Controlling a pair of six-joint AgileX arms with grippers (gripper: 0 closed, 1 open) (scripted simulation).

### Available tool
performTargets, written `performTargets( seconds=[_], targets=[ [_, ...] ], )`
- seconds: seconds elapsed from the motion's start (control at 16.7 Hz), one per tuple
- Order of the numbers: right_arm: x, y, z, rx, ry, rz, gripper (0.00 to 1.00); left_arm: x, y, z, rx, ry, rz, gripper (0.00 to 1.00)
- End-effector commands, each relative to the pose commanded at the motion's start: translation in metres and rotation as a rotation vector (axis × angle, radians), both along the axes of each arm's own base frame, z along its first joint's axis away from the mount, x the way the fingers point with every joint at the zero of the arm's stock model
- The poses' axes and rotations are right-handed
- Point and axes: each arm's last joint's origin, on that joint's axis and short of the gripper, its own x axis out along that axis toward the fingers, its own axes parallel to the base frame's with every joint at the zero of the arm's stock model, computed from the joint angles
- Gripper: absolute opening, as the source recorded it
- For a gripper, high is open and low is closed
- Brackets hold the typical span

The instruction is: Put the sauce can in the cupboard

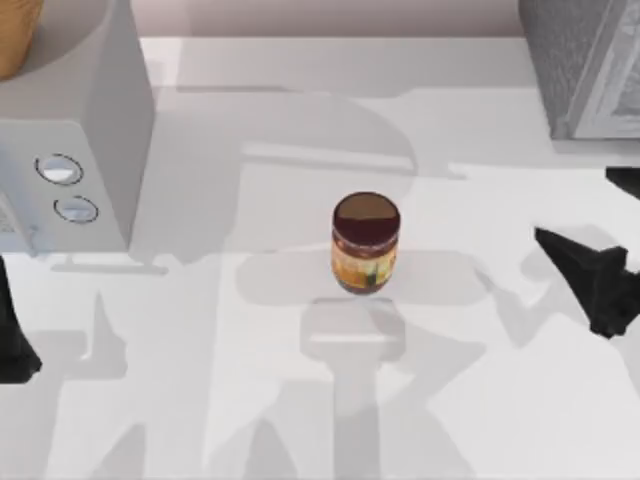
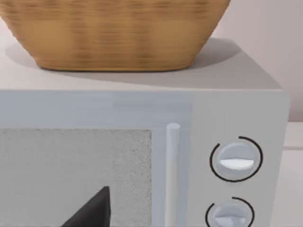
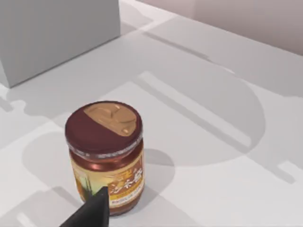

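The sauce can (image 1: 365, 243) stands upright in the middle of the table, with a dark maroon lid and an orange-yellow label. In the right wrist view the sauce can (image 3: 105, 153) is close by, with a dark part of my right gripper low in front of it. My right gripper (image 1: 585, 282) hovers at the table's right side, well apart from the can, holding nothing. The cupboard (image 1: 585, 65), dark grey and speckled with a lighter ribbed panel, sits at the back right corner. My left gripper (image 1: 12, 345) stays parked at the left edge, facing the pale box.
A pale grey box with two round dials (image 1: 75, 150) stands at the back left, and a woven basket (image 2: 113, 33) rests on top of it. The left wrist view shows its speckled door window (image 2: 75, 175) and handle (image 2: 173, 175). Arm shadows cross the white tabletop (image 1: 200, 400).
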Motion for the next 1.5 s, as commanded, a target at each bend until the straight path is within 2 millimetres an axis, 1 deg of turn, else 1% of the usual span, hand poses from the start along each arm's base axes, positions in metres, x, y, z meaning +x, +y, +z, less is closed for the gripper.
performTargets(
  seconds=[0.12,0.3,0.42,0.54,0.72,0.9,1.02,1.32,1.38,1.5],
  targets=[
    [0.031,0.011,-0.009,0.014,0.027,0.130,1.00,0.000,0.000,0.000,0.000,0.000,0.000,1.00],
    [0.076,0.027,-0.034,0.047,0.048,0.320,1.00,0.000,0.000,0.000,0.000,0.000,0.000,1.00],
    [0.102,0.038,-0.058,0.073,0.048,0.438,1.00,0.000,0.000,0.000,0.000,0.000,0.000,1.00],
    [0.124,0.048,-0.084,0.099,0.035,0.546,1.00,0.000,0.000,0.000,0.000,0.000,0.000,1.00],
    [0.148,0.059,-0.122,0.133,-0.003,0.682,1.00,0.000,0.000,0.000,0.000,0.000,0.000,1.00],
    [0.163,0.066,-0.151,0.154,-0.050,0.777,1.00,0.000,0.000,0.000,0.000,0.000,0.000,1.00],
    [0.168,0.068,-0.163,0.161,-0.075,0.814,1.00,0.000,0.000,0.000,0.000,0.000,0.000,1.00],
    [0.169,0.069,-0.166,0.163,-0.083,0.824,1.00,0.000,0.000,0.000,0.000,0.000,0.000,1.00],
    [0.169,0.066,-0.166,0.163,-0.079,0.816,1.00,0.000,0.000,0.000,0.000,0.000,0.000,1.00],
    [0.170,0.073,-0.166,0.162,-0.082,0.821,1.00,0.000,0.000,0.000,0.000,0.000,0.000,1.00]
  ],
)
